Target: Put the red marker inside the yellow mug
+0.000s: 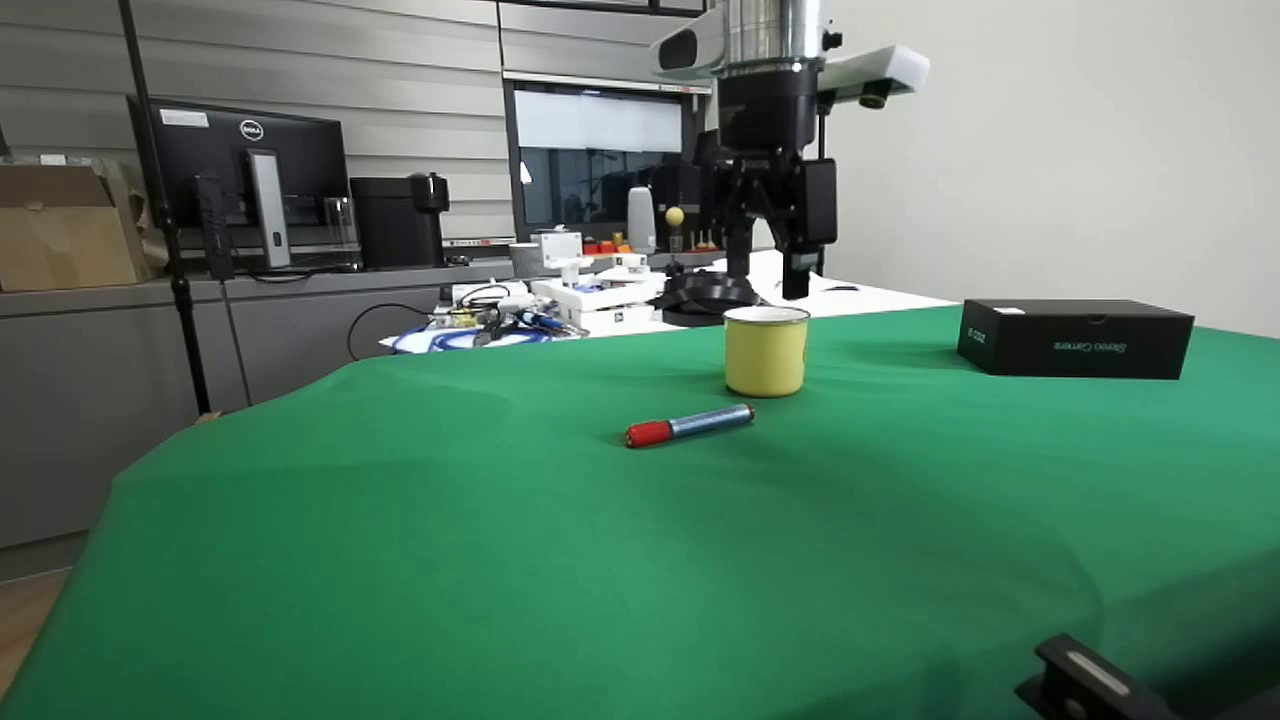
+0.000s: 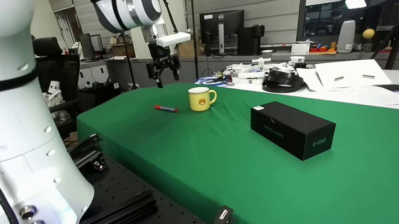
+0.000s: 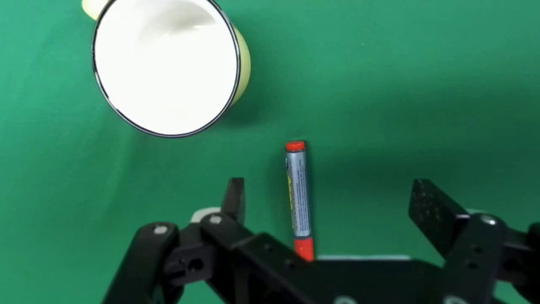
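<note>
The red marker (image 1: pixel 700 424) lies flat on the green cloth beside the yellow mug. It has a red cap and a bluish-grey barrel, and also shows in an exterior view (image 2: pixel 166 108) and the wrist view (image 3: pixel 300 194). The yellow mug (image 1: pixel 765 357) stands upright; its bear print and handle show in an exterior view (image 2: pixel 199 101). In the wrist view its white inside (image 3: pixel 168 71) looks empty. My gripper (image 2: pixel 168 80) is open and empty, above the table. In the wrist view the marker shows between the fingertips (image 3: pixel 329 184), nearer the left finger; its cap end is partly hidden.
A flat black box (image 2: pixel 292 129) stands on the green cloth (image 2: pixel 210 156), on the mug's far side from the marker. A white table with papers (image 2: pixel 354 77), cables and white parts adjoins behind. The cloth's edge drops off near the mounting plate (image 2: pixel 133 207).
</note>
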You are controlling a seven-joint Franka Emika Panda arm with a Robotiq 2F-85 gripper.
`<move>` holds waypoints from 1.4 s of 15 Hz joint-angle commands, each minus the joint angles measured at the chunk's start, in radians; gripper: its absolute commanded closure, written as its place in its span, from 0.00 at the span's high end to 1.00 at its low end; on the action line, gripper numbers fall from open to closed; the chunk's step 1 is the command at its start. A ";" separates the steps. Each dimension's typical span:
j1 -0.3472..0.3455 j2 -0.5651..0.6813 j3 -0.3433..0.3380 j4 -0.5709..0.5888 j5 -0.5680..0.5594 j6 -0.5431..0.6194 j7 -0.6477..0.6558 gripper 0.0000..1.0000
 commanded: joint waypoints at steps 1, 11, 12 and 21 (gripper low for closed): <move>-0.035 0.098 0.041 0.066 0.036 0.009 -0.045 1.00; -0.070 0.246 0.080 0.129 0.023 0.068 -0.056 1.00; -0.076 0.253 0.086 0.129 0.025 0.073 -0.061 1.00; -0.098 0.304 0.103 0.132 0.025 0.112 -0.059 1.00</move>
